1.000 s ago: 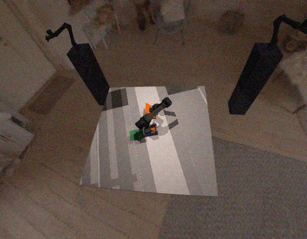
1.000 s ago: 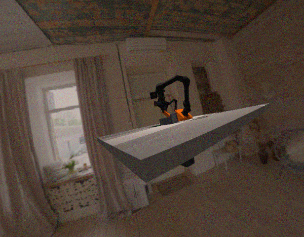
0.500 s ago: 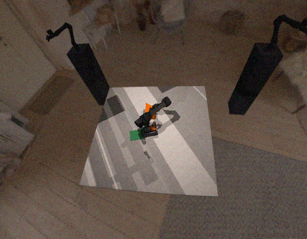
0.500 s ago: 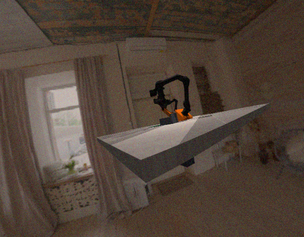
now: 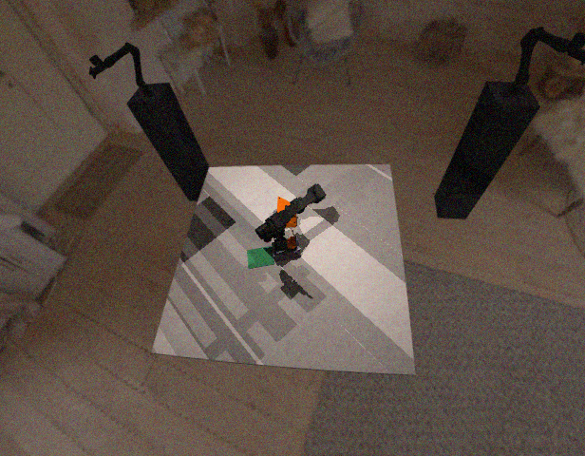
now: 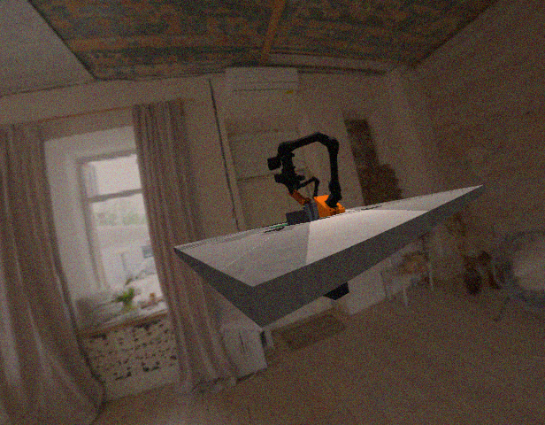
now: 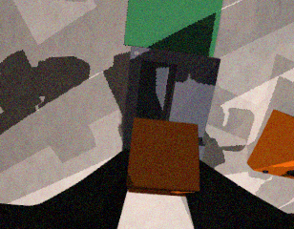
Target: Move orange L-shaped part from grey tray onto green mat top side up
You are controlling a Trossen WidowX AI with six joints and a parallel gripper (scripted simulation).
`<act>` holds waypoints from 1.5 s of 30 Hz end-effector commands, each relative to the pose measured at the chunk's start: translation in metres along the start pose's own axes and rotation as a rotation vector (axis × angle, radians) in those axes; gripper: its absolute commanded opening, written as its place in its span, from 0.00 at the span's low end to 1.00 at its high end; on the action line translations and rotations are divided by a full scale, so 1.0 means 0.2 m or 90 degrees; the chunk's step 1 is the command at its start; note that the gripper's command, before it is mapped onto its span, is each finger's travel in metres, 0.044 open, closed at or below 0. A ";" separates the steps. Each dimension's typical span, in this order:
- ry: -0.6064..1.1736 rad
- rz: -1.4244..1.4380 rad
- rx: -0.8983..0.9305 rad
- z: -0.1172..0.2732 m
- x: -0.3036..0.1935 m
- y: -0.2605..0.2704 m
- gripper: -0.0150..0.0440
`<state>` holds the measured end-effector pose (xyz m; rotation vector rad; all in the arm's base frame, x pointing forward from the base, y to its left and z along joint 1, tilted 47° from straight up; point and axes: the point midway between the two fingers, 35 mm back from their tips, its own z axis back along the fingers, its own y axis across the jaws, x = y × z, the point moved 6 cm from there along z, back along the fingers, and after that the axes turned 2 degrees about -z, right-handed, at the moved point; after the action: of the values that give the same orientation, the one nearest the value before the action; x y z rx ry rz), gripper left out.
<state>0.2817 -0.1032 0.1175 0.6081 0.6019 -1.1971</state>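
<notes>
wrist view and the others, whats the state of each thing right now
gripper: shut on the orange part
orange part: pinched, raised above the tray
grey tray: on the table, pocket vacated
green mat: flat beyond the tray, nothing on it

green mat (image 7: 176, 2) unobstructed, tray (image 7: 179, 90) just beside

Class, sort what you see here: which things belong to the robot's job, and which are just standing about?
Job: orange L-shaped part, held in the gripper; grey tray; green mat.
Standing about: two dark pillars; patterned table top.
</notes>
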 end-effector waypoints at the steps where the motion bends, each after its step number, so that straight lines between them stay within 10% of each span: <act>1: 0.000 0.000 -0.004 0.01 0.01 0.00 0.25; 45: -0.006 0.002 -0.004 0.01 0.83 -0.05 0.25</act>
<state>0.3142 -0.2134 0.0072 0.6020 0.5857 -1.1996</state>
